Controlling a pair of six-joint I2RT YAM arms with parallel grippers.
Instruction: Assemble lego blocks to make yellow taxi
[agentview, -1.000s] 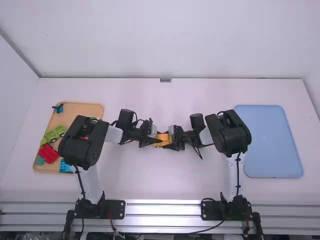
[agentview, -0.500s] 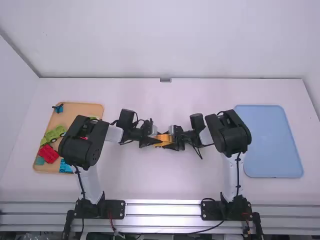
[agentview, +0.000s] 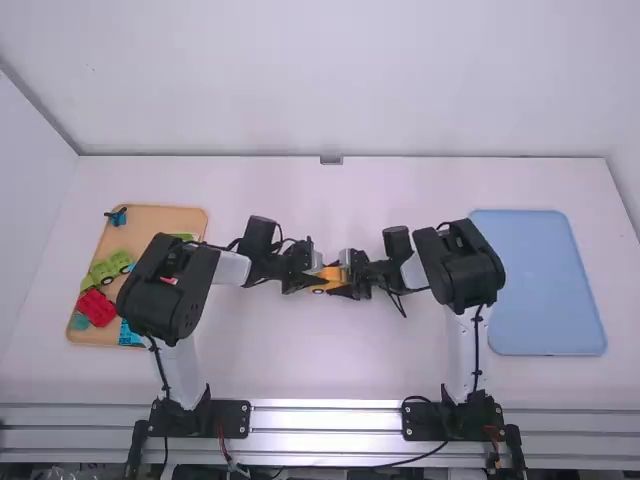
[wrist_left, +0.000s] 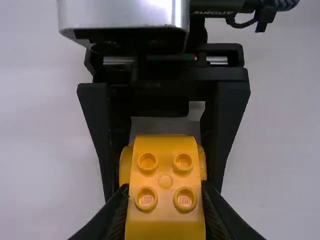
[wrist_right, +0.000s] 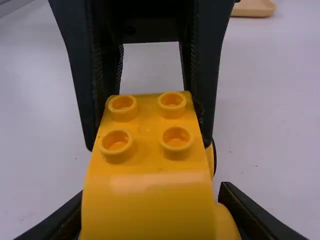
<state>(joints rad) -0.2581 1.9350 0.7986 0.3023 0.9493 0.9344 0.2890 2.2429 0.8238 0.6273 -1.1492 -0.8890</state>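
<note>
In the high view, my left gripper (agentview: 314, 282) and right gripper (agentview: 348, 284) meet from opposite sides at an orange-yellow Lego car body (agentview: 331, 276), near mid-table. The left wrist view shows the yellow body (wrist_left: 165, 165) with four studs on top; my left gripper (wrist_left: 165, 210) is shut on its near end. At the far end, the other gripper's fingers flank the rounded yellow sides. In the right wrist view, my right gripper (wrist_right: 155, 215) is shut on the smooth, sloped end of the body (wrist_right: 147, 200), while the left fingers (wrist_right: 205, 75) press beside the studs.
On the left lies a wooden tray (agentview: 160, 218) with green car pieces (agentview: 110, 268), a red block (agentview: 97, 307) and blue blocks (agentview: 130, 334), partly behind the left arm. A blue tray (agentview: 540, 280) lies on the right, beyond the right arm.
The left arm and its gripper have shifted slightly to the right. The right arm and the yellow body have also edged a little to the right; both grippers remain at it.
</note>
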